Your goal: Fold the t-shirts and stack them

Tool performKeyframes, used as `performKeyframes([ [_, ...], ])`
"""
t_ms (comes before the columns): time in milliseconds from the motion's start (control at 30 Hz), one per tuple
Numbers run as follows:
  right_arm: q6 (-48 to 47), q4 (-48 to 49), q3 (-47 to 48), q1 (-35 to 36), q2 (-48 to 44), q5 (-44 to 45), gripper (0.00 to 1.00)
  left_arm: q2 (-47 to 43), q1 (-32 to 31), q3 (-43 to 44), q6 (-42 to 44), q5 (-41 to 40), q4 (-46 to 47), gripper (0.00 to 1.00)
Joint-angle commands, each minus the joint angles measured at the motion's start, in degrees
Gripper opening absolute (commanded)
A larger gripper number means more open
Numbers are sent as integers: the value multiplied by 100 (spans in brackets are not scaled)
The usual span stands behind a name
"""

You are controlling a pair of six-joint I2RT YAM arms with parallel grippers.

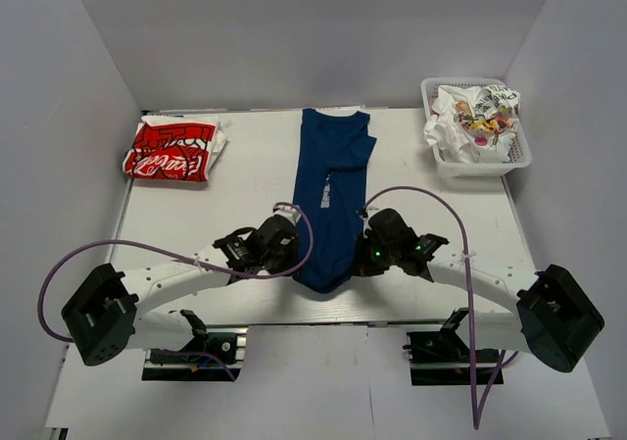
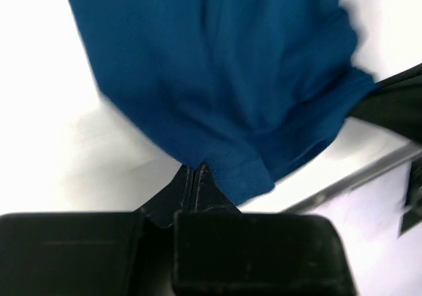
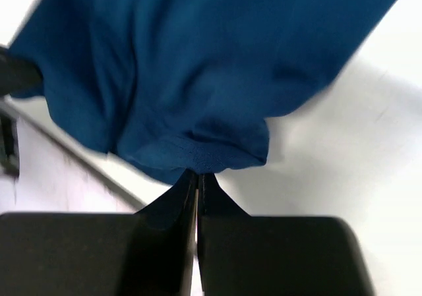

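Observation:
The navy blue t-shirt lies as a long narrow strip down the table's middle, print partly visible. My left gripper is shut on its near left hem corner. My right gripper is shut on its near right hem corner. Both hold the near end close together, the cloth bunched between them. A folded red-and-white lettered t-shirt lies at the far left. White t-shirts with colourful prints sit crumpled in the basket.
The white lattice basket stands at the far right. The table's near edge runs just below the held hem. Purple cables loop over both arms. Grey walls enclose the table on three sides.

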Motion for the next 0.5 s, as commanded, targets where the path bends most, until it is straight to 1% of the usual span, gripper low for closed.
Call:
performKeyframes([
  [0,-216,441,435,-8,-114,839,0,226,59,538,129,-534,29,0],
  [67,-304,476,567,-17,-61,991,0,402,130,863,129,-788,29,0],
  [100,-296,485,724,-25,-26,1496,0,586,217,986,129,-911,-32,0],
  [133,-313,511,787,-52,87,1631,0,683,313,1257,77,-1191,-154,0],
  [200,-305,608,1005,-104,228,2088,0,859,445,1584,16,-1456,-234,0],
  [233,-296,591,1198,-122,386,2177,0,1017,559,1846,15,-1631,-234,0],
  [367,-585,503,1945,-210,791,2713,0,1386,849,2428,225,-1721,2,0],
  [433,-638,380,2296,-306,1027,2984,0,1711,937,2761,392,-1721,82,0],
  [467,-708,362,2342,-350,1072,3082,0,1817,1025,2876,393,-1721,134,0],
])
